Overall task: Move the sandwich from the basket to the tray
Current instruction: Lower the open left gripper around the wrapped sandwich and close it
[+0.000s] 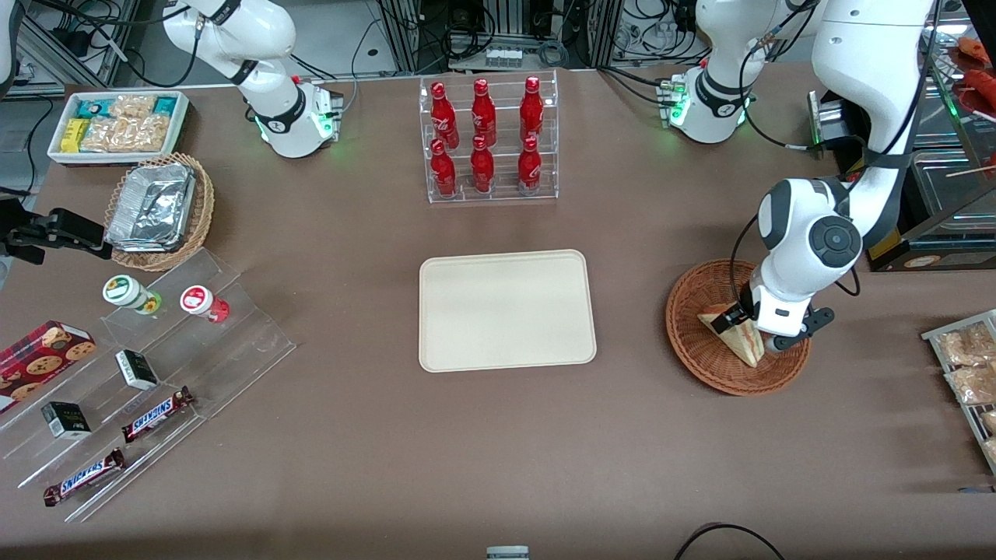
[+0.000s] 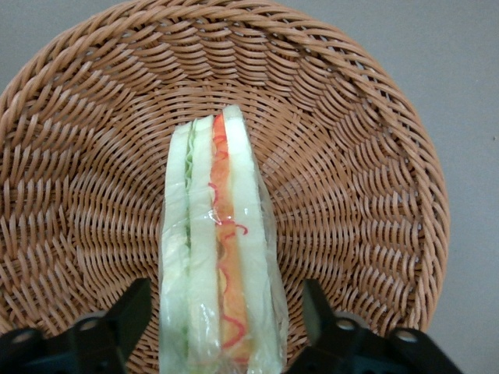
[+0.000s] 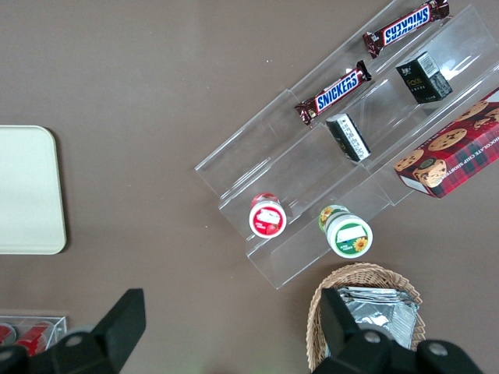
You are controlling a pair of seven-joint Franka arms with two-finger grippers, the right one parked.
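On the stepped clear rack (image 1: 148, 373) at the parked arm's end of the table (image 1: 498, 459), two bars (image 1: 117, 447) read "SNICKERS"; the writing on the small dark boxes (image 1: 136, 369) and the two round lids (image 1: 159, 295) is too small to read. The red bottles (image 1: 484, 136) in their clear stand carry white script that cannot be made out. The tray (image 1: 507, 309) lies flat at mid-table, nearer the front camera than the bottles.

Toward the working arm's end, the sandwich (image 2: 220, 249) lies in the basket (image 2: 351, 156), on its bottom. In the front view its long axis runs slantwise, the point aimed toward the camera and the broad end (image 1: 712, 319) toward the tray. Its cut edge faces up at the wrist camera: pale bread, a green layer, an orange-red layer, all under clear wrap. The wider end is cut off by the wrist view's edge.

The end effector (image 2: 222, 331) hangs low over the basket, its fingers (image 2: 129, 312) spread, one on each flank of the sandwich, with gaps showing on both sides. The arm's wrist hides part of the basket in the front view.
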